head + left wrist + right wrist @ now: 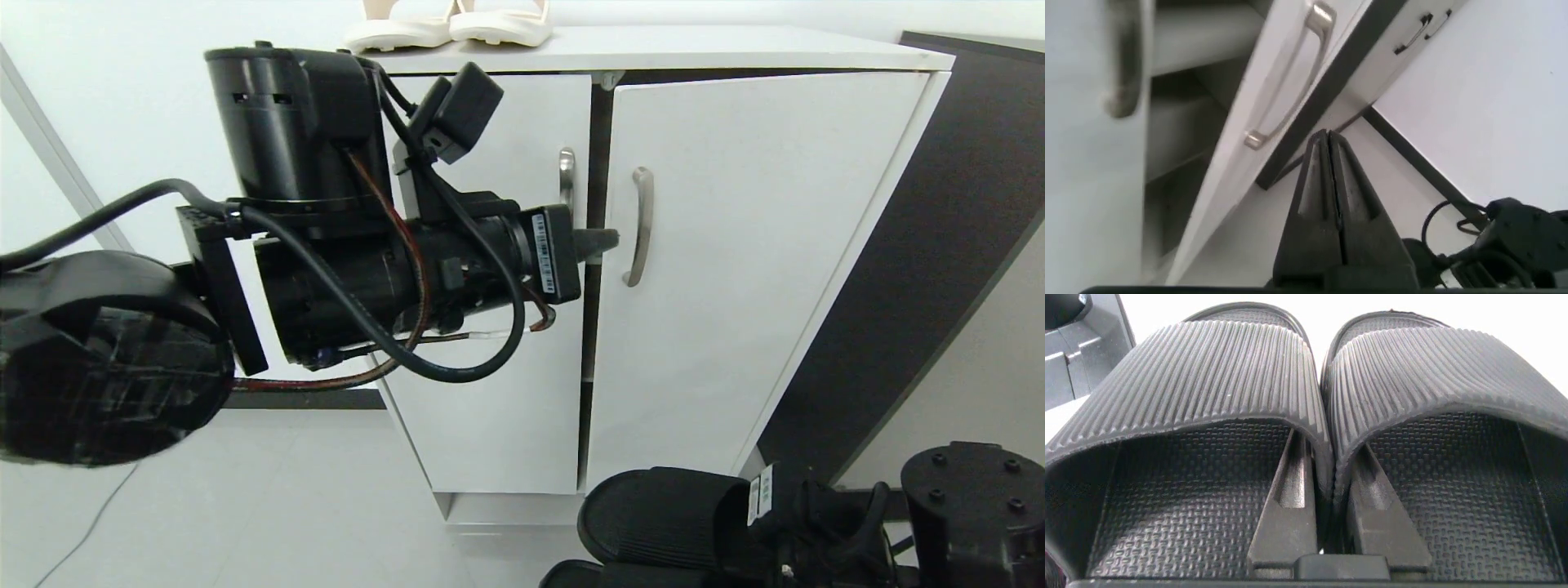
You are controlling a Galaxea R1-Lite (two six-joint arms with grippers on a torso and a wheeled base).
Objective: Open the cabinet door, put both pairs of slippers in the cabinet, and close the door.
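The white cabinet point(735, 245) has two doors, each with a metal handle, and a narrow dark gap between them. My left gripper point(600, 241) is shut with nothing in it, its tip at that gap just below the left door's handle point(566, 173). In the left wrist view the shut gripper point(1328, 140) points past the right door's handle point(1288, 77), with shelves visible inside. My right gripper point(1327, 514) is shut on the pair of black slippers point(1208, 392), one finger inside each, pinching their inner walls together. That pair point(653, 510) is held low in front of the cabinet. White slippers point(449, 24) lie on the cabinet top.
A white wall runs behind and to the left of the cabinet. A dark panel point(939, 245) stands along the cabinet's right side. Pale open floor point(245, 506) lies in front at the lower left.
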